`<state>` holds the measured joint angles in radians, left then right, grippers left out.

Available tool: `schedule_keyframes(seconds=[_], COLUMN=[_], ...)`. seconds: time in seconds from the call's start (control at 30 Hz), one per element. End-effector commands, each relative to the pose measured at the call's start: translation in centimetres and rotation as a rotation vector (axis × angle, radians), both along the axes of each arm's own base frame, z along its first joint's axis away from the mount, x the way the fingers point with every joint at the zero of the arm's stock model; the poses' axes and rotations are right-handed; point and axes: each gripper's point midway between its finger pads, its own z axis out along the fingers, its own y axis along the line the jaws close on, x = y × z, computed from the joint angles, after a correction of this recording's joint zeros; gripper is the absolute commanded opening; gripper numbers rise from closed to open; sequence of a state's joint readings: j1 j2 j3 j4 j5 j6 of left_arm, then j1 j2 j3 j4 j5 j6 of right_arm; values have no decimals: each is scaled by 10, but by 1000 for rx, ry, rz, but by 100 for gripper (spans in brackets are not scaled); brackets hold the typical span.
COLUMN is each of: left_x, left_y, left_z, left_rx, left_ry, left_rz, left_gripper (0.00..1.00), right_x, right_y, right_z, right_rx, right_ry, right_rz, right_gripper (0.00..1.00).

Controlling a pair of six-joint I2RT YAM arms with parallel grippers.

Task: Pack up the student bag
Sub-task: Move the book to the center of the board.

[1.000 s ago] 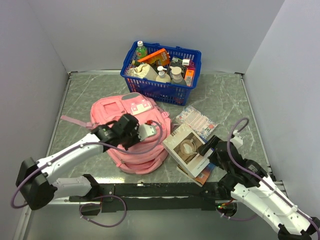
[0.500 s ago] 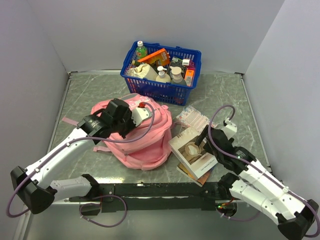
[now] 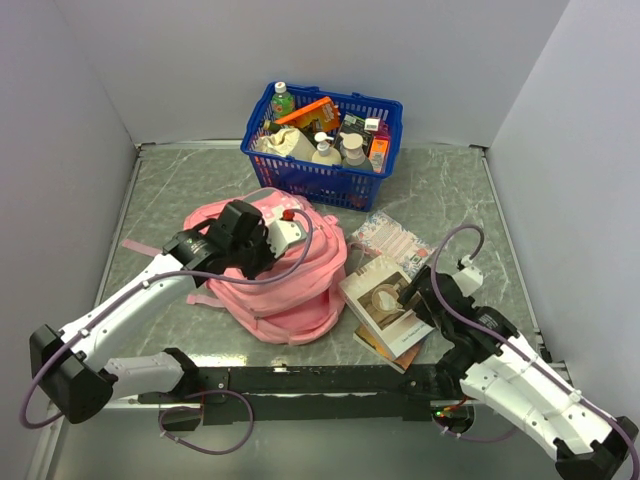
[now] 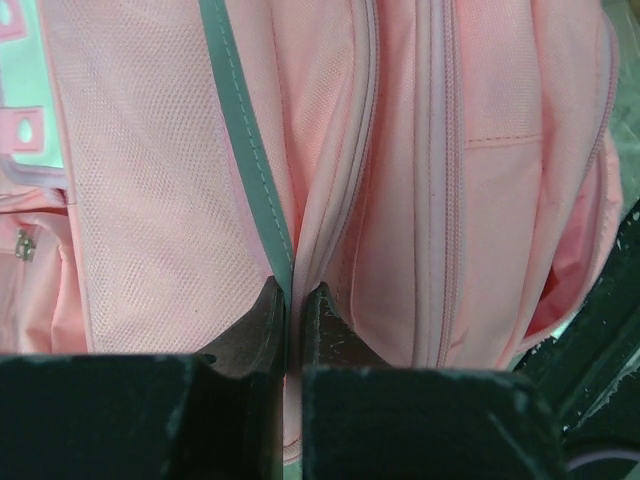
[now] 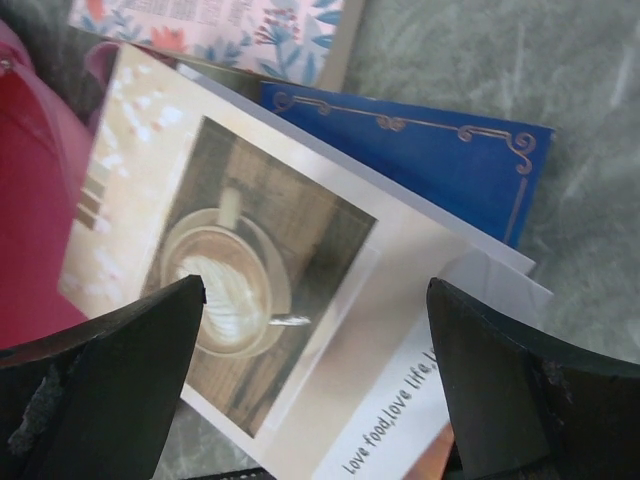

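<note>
The coffee-cover book [image 5: 262, 300] reads "Love food, love life" along its white margin.

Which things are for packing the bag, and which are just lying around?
For the job:
- pink student bag, its fabric pinched in the left arm's jaws
- coffee-cover book, under the right arm's jaws, which are open
- probably also the blue book beneath it and the floral notebook

Just lying about, for now:
- blue basket of bottles and boxes
</note>
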<state>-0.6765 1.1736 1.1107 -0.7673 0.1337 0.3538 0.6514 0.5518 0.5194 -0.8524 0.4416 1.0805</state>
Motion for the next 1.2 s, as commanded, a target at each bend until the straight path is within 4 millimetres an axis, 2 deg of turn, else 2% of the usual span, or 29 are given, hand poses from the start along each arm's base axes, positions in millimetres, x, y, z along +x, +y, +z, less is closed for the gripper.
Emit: schedule_keyframes(seconds=[0.0,0.1,0.23,0.37,0.6,0.7,0.83,0.87,1.07,1.17], left_x=[30,27,26,25,25,25,26,25,25,27], left_y=[-18,-18,-16,-17,-18,-17,-17,-17,-16,-9], left_z=[19,18,24,29,28,29,35,35,41,38], left_rx=[-81,-80,-86,-98,-105,-104,-109,-111,-110,-89], left_ry=[-138,-129,-150,-153,-151,-158,-170,-166,-174,-189], left_rz=[-14,-20,-26,-29,-30,-28,-26,-27,-29,-9], left_gripper=[1,1,1,1,1,1,1,1,1,1], right_x=[-18,-23,-13,3,17,10,2,5,11,17], right_y=[-20,-36,-44,-52,-68,-72,-63,-55,-41,-28], right_z=[-8,-9,-5,22,51,42,9,5,-22,-31], right_rx=[-68,-144,-189,-243,-295,-281,-191,-146,-142,-105], right_ry=[119,152,103,39,-37,19,129,139,230,239], right_rz=[-87,-147,-176,-203,-237,-229,-218,-210,-144,-84], right_gripper=[100,100,100,100,100,100,100,100,100,100])
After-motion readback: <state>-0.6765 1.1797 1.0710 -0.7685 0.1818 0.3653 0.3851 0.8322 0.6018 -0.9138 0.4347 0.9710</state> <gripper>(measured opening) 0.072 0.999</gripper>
